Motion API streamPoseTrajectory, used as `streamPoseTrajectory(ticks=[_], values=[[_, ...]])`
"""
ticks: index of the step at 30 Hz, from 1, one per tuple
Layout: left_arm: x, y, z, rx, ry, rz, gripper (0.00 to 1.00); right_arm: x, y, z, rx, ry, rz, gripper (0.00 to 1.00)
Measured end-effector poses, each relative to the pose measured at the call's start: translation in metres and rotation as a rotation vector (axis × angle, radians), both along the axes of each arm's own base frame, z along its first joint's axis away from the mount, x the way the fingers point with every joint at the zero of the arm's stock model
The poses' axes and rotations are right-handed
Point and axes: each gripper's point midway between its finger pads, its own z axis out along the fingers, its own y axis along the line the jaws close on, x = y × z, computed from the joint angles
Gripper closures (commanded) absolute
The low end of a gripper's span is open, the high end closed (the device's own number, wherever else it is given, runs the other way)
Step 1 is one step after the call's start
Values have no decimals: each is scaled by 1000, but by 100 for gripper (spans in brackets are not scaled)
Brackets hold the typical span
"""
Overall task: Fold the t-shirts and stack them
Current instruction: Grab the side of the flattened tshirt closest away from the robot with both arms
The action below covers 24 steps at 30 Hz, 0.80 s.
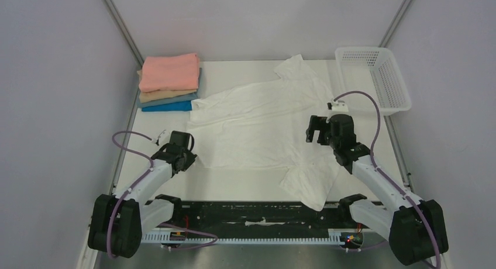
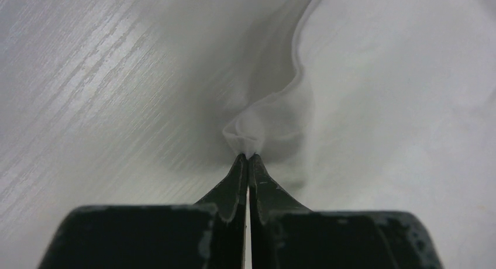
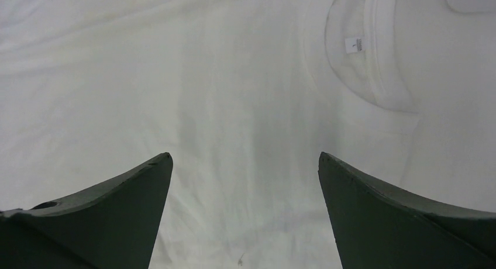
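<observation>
The white shirt [image 1: 263, 123] lies spread mid-bench [image 1: 234, 70], beside the folded stack [image 1: 169, 82] at the far left. The left hand [image 2: 248, 158] pinches its near-left edge; the right hand [image 3: 244, 155] hovers wide over it near the collar.

White arms [image 1: 146, 181], blk claws [image 1: 314, 131] — purple cables [image 1: 379, 117]

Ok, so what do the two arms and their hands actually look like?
The left arm and right arm have white links with black joints and bulky black bases. A purple cable loops from each wrist back to its base. The left hand and right hand have dark fingers tapering to points; the left one's body shows whitish scuffs.
</observation>
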Motion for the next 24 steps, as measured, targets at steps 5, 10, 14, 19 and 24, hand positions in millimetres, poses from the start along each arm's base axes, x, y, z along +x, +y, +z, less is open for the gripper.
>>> streamPoseTrajectory(ticks=[5, 10, 14, 19, 24], values=[[-7, 1, 1, -4, -15, -5, 98, -21, 44, 0, -116, 103, 155, 2], [-9, -3, 2, -18, -8, -28, 98, -74, 65, -23, -240, 279, 314, 5], [-11, -6, 0, -32, -1, -40, 98, -132, 66, -47, -326, 446, 442, 17], [-11, -7, 0, -40, -4, -46, 98, -190, 58, -72, -341, 593, 531, 27], [-11, -7, 0, -39, -8, -46, 98, -231, 58, -95, -378, 716, 632, 30]])
